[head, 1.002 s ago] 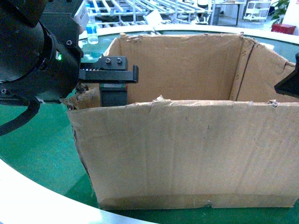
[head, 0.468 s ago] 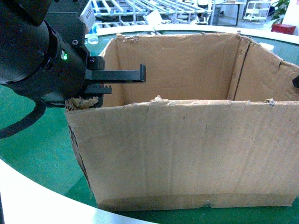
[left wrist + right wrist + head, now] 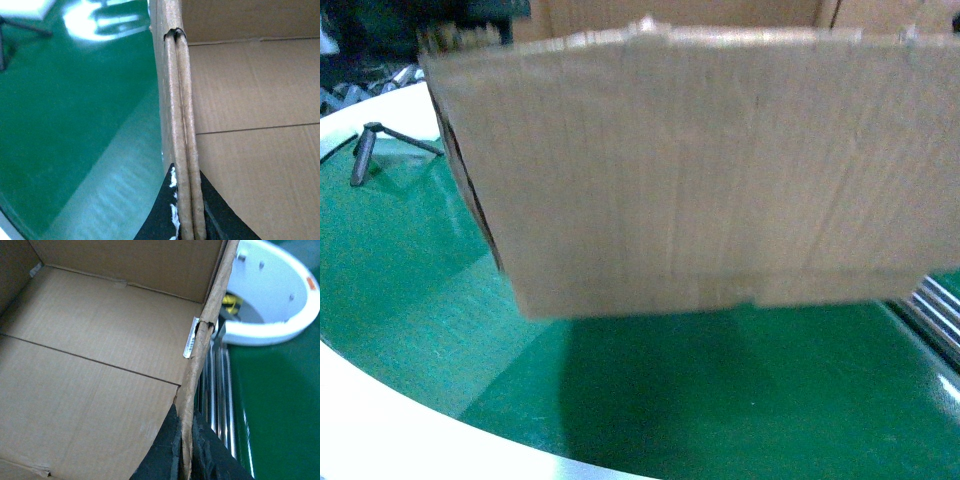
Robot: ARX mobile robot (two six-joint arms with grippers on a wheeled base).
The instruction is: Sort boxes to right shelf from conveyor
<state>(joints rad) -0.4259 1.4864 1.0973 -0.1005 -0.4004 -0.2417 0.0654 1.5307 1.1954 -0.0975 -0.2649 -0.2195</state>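
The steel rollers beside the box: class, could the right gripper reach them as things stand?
Probably not: the right gripper is shut on the box wall, so the rollers are close but it is occupied.

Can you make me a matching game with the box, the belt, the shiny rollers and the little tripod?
Things:
1. cardboard box
2. belt
3. steel rollers
4. small tripod

Descriptions:
A. green and glossy
B. brown, clamped by both grippers
C. silvery, beside the box's right wall
D. dark, standing at far left

Pairs: 1-B, 2-A, 3-C, 4-D
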